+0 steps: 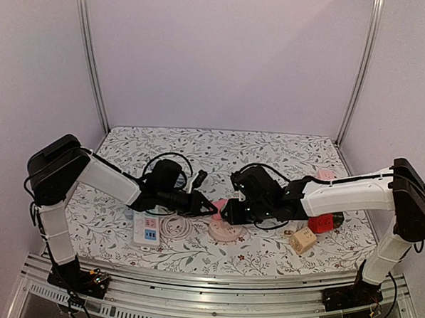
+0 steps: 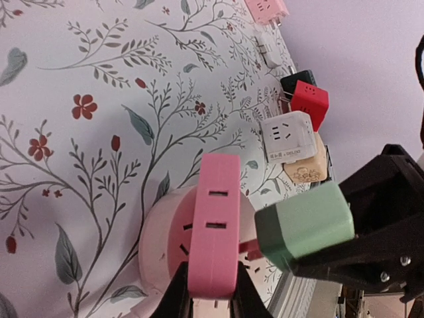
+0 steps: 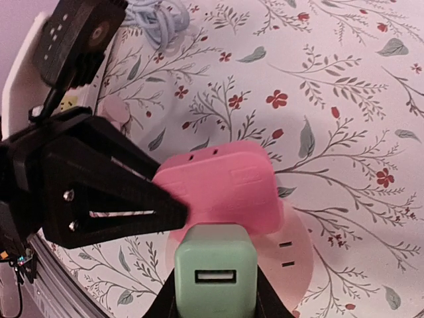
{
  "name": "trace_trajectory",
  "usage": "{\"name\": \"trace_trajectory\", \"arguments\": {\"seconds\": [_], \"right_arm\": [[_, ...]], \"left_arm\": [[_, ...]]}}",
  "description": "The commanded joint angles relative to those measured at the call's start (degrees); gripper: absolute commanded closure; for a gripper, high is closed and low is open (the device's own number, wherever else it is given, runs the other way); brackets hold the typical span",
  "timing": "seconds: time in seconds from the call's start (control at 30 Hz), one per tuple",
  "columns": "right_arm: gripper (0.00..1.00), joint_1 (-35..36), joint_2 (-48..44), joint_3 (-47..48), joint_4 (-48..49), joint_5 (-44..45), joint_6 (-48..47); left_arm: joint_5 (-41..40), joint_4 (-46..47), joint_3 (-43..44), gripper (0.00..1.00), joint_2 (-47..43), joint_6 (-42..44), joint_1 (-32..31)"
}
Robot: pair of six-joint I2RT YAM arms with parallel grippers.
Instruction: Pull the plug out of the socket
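Floral-print table cover (image 1: 284, 152) with plain lilac walls round it, and everything's happening about midway along the near edge, a bit in from it. The green plug (image 3: 215, 268) lies on its side, long axis running left-right across the table. Its USB-port end points back toward the right edge and its other end is just a small gap away from the pink socket block (image 3: 218, 182). Can't tell if the prongs are seated, tbh. The right gripper (image 3: 215, 298) has its jaws clamped on the plug's two sides. The left gripper (image 2: 211, 301) is squeezed down hard on the pink socket block, holding it on edge. Both sit right over a round pink socket base (image 1: 226, 233) on the cover, with a white power strip (image 1: 146, 230) nearer the left edge.
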Motion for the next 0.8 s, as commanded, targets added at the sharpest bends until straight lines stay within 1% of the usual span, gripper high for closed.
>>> {"name": "trace_trajectory", "arguments": {"seconds": [0.0, 0.1, 0.2, 0.3, 0.4, 0.47, 0.6, 0.67, 0.77], "right_arm": [[0.95, -2.81, -1.79, -0.57, 0.34, 0.14, 4.13], [0.95, -2.83, -1.90, -1.08, 0.22, 1.30, 3.79], [0.94, -3.35, -4.05, -1.72, -2.33, 5.67, 1.58], [0.94, -5.87, -6.28, -2.13, -6.13, 8.97, -0.56], [0.93, -9.83, -8.54, -3.22, -9.09, 10.69, -2.37], [0.91, -13.31, -9.07, -3.78, -10.07, 9.81, -3.50], [0.90, -20.46, -6.43, -3.70, -10.39, 5.31, -5.66], [0.90, -23.30, -4.02, -3.29, -10.39, 4.31, -6.35], [0.88, -25.26, -2.03, -2.77, -10.17, 3.28, -6.99]], "left_arm": [[-2.12, -8.65, -1.57, 0.97, -0.29, 2.53, 0.11], [-2.02, -9.11, -1.50, 0.97, -0.85, 3.20, 0.11], [-1.89, -9.10, -1.74, 0.98, -2.07, 4.25, 0.11], [-1.56, -9.05, -1.88, 0.98, -3.62, 5.75, 0.11], [-0.74, -9.01, -1.95, 0.97, -4.96, 7.47, 0.04], [-0.19, -9.07, -1.90, 0.97, -5.57, 8.84, -0.05], [0.84, -10.17, -1.33, 0.98, -6.53, 12.51, -0.45], [0.52, -12.26, -0.71, 0.98, -7.24, 14.84, -0.94], [-2.42, -17.73, 0.84, 0.97, -8.95, 19.61, -2.70]]}}
